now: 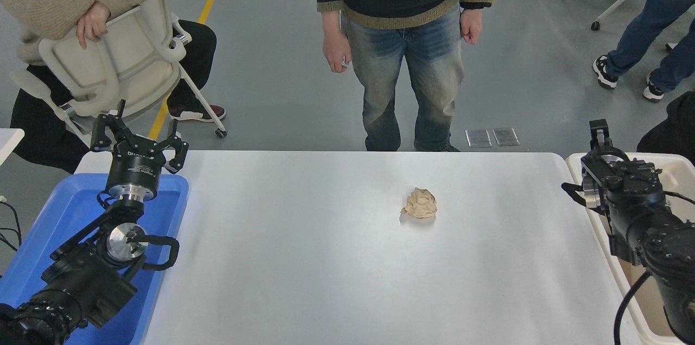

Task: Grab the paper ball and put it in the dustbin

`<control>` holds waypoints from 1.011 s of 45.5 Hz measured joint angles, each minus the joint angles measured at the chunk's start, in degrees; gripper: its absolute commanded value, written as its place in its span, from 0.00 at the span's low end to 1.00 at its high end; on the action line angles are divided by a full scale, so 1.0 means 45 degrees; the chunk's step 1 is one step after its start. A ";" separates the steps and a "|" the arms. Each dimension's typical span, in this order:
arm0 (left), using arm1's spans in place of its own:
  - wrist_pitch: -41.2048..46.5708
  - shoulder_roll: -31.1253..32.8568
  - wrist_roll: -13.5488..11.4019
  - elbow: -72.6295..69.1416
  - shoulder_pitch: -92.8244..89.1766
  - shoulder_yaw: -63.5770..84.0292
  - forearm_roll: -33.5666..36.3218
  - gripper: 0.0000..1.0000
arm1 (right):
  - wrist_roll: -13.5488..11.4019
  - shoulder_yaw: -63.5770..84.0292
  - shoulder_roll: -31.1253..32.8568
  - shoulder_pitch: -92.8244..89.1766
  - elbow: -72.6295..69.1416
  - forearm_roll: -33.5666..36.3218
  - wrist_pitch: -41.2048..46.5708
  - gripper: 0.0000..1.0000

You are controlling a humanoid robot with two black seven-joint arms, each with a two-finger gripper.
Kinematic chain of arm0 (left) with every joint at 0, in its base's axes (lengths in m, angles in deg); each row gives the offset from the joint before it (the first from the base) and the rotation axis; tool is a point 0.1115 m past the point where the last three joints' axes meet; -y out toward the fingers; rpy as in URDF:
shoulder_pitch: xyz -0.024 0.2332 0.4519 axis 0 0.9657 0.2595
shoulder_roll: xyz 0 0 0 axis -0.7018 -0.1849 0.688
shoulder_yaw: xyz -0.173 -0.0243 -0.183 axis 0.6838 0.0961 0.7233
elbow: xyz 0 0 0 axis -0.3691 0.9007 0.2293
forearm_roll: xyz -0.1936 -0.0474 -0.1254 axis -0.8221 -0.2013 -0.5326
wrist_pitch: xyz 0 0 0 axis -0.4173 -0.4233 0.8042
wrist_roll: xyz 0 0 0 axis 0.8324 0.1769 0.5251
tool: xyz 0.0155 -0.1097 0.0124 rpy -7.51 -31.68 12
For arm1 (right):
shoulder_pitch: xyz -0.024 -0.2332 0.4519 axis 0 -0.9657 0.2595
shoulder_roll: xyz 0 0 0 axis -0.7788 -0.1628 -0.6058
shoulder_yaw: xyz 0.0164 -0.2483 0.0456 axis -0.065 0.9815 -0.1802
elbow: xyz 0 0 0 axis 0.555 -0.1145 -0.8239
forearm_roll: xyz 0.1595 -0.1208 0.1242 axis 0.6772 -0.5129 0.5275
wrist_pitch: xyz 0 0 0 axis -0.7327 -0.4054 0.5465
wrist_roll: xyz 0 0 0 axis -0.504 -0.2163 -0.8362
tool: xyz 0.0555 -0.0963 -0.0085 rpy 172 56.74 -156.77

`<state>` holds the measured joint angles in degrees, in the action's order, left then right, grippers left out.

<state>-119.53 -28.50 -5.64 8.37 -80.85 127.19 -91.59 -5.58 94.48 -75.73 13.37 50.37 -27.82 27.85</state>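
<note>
Head view: paper ball [419, 204] alone on worktop [304, 258], right of centre, untouched. Looks light, soft, crushable; pinch across lumpy middle. Right hand [599, 136] over dustbin [576, 167], finger state unclear. Left hand [138, 136] spread, parked above blue tray [65, 209].

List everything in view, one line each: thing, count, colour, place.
paper ball: 1, tan, on the table right of centre, free of both arms
table: 1, white, fills the foreground
tray: 1, blue, at the table's left edge, under the left arm
dustbin: 1, cream-white, at the table's right edge, partly behind the right arm
chair: 1, cream, far left, a seated person leaning on it
standing person: 1, dark sweater and jeans, at the far side
left end effector: 1, black, open, above the tray's far end
right end effector: 1, black, above the dustbin; opening unclear
</note>
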 measured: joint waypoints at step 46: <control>0.0000 0.0018 0.0000 -0.0007 0.0000 0.0000 0.0000 0.99 | 0.0000 -0.0010 0.0129 0.0018 -0.0019 0.0041 0.0032 1.00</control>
<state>-119.53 -28.42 -5.64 8.33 -80.85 127.19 -91.59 -5.58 94.44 -75.15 13.46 50.28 -27.63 28.00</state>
